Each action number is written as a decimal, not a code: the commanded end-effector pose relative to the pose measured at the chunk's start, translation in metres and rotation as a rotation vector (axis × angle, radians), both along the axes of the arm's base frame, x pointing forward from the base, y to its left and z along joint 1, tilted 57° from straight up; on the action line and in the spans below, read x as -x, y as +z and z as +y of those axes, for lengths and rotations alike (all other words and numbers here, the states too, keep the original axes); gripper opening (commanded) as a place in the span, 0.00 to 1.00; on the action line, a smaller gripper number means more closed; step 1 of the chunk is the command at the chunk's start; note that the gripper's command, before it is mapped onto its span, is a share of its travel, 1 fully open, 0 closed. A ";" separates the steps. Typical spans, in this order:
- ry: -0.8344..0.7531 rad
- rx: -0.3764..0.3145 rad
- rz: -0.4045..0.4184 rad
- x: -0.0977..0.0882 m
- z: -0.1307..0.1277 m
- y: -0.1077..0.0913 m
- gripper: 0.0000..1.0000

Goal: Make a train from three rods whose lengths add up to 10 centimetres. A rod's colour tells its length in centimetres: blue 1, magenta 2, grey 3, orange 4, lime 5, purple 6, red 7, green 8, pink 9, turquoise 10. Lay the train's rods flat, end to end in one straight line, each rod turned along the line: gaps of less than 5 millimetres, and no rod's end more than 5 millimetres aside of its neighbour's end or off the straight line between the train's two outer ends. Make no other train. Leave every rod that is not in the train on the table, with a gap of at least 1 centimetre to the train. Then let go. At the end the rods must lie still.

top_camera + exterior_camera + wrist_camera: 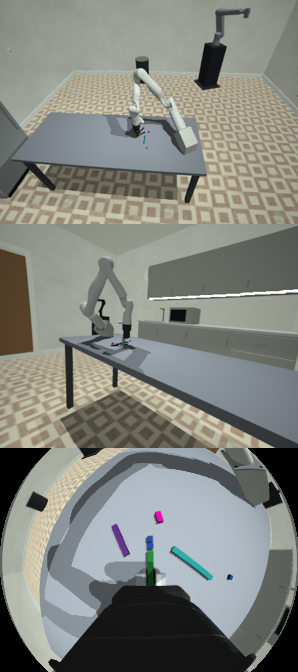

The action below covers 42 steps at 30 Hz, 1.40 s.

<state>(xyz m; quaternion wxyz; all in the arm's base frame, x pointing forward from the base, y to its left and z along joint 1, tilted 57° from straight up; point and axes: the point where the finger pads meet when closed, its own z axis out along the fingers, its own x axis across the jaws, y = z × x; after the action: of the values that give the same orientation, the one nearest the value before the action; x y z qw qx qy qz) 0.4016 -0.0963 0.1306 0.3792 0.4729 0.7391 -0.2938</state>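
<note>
My gripper (137, 132) stands low over the table and is shut on the green rod (150, 567), which sticks out ahead of the dark gripper body in the wrist view. The fingertips themselves are just visible. Two short blue rods lie end to end right at the green rod's far end, in line with it. A third small blue rod (229, 576) lies apart to the right and also shows in the top view (146, 147). I cannot tell whether the green rod rests on the table or hangs just above it.
A purple rod (120, 539) lies to the left of the green one. A magenta rod (158, 516) lies beyond the blue ones. A turquoise rod (192, 563) lies slanted to the right. The arm's white base block (186, 140) stands at the table's right side.
</note>
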 end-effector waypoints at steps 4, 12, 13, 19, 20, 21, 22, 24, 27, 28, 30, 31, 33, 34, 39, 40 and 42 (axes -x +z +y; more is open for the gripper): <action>-0.001 0.002 0.001 0.000 -0.001 -0.001 0.24; -0.001 0.002 0.001 0.000 -0.001 -0.001 0.24; -0.001 0.002 0.001 0.000 -0.001 -0.001 0.24; -0.001 0.002 0.001 0.000 -0.001 -0.001 0.24; -0.001 0.002 0.001 0.000 -0.001 -0.001 0.24; -0.001 0.002 0.001 0.000 -0.001 -0.001 0.24; -0.001 0.002 0.001 0.000 -0.001 -0.001 0.24; -0.001 0.002 0.001 0.000 -0.001 -0.001 0.24; -0.001 0.002 0.001 0.000 -0.001 -0.001 0.24; -0.001 0.002 0.001 0.000 -0.001 -0.001 0.24; -0.001 0.002 0.001 0.000 -0.001 -0.001 0.24; -0.001 0.002 0.001 0.000 -0.001 -0.001 0.24; -0.001 0.002 0.001 0.000 -0.001 -0.001 0.24; -0.001 0.002 0.001 0.000 -0.001 -0.001 0.24; -0.001 0.002 0.001 0.000 -0.001 -0.001 0.30; -0.001 0.002 0.001 0.000 -0.001 -0.001 0.30; -0.001 0.002 0.001 0.000 -0.001 -0.001 0.36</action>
<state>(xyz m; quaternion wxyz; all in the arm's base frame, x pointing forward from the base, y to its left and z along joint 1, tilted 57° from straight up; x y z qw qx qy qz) 0.4013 -0.0984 0.1298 0.3789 0.4732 0.7384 -0.2955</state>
